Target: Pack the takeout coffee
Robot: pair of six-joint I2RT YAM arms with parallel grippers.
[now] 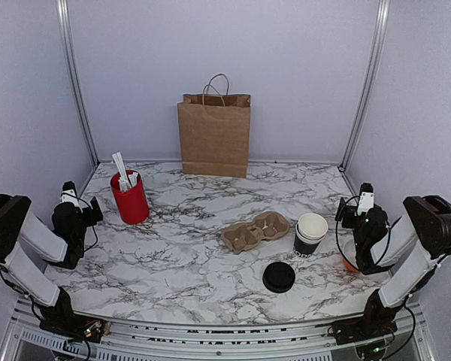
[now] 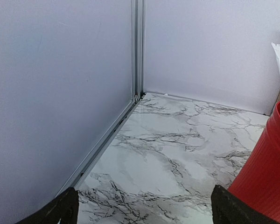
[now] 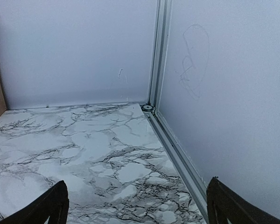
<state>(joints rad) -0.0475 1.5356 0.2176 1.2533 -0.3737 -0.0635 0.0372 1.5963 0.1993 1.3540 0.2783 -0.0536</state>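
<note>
Brown paper bag [image 1: 214,135] stands upright at 12 o'clock against the back wall, mouth and handles up. We read it as the packing target, set for loading from above.

Takeout coffee [image 1: 308,247] stands upright at 3 o'clock on the marble table [image 1: 180,263], uncapped. It has a black lower wall with white print and a paler banded top, which may be a second cup nested inside; we cannot tell. Black lid [image 1: 278,277] lies flat at 5 o'clock, near the cup but apart from it, so we judge capping likely comes first. Pulp carrier [image 1: 254,231] lies wells-up at the cup's 9 o'clock. Red holder [image 1: 129,199] with stirrers sits at 10 o'clock, well apart.

Left gripper [image 2: 144,207] and right gripper [image 3: 135,200] both have their fingers spread wide and hold nothing. They sit at the 9 and 3 o'clock edges.

Count:
- bags 1
- cups 1 certain
- lids 1
- carriers 1
- holders 1
- stirrers a few, not countable
- orange item [image 1: 348,256] 1, mostly hidden behind the right arm
</note>
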